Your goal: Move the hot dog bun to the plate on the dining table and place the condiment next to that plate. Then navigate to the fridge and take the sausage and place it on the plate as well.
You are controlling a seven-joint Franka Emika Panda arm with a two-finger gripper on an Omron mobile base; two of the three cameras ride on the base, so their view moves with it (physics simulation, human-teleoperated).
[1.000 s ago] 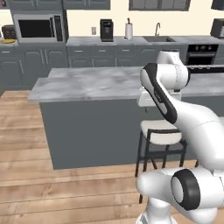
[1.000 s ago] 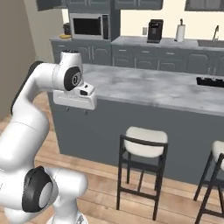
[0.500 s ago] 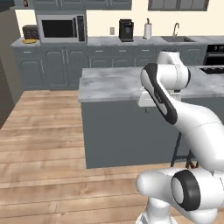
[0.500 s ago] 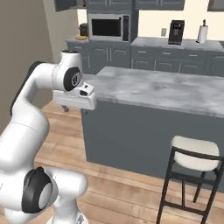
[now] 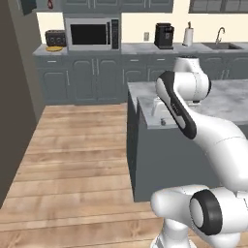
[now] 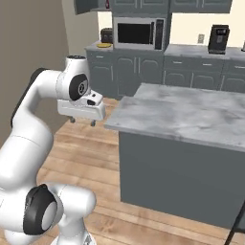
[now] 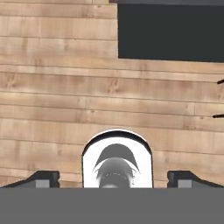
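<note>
The whole picture had slid sideways over the last second: the stools that stood in front of the island were gone from my base views, and the end of the dining table (image 6: pixel 191 115) had moved from the left of the frame toward the right. That was my base driving and turning, not the furniture shifting. The microwave (image 5: pixel 92 34) had come nearly to the top centre of the left base view, and a tall dark panel (image 5: pixel 14 111) had come in along that view's left edge; it may be the side of the fridge, though I could not tell for sure. I judged that I was travelling between stations, with no handling under way.

My gripper (image 6: pixel 82 120) hung out past the corner of the table over the wooden floor (image 7: pixel 57 78), held level and pointing down. In the hand view its two dark fingertips (image 7: pixel 41 178) stood far apart at the bottom corners, jaws as wide as they go, with floorboards and a white part of my own body between them. I held nothing and touched nothing.

The stretch of marble top in sight was bare. Of the bun, the plate, the ketchup and the sausage I could place none from here, so I could not say how much of the job was done.
</note>
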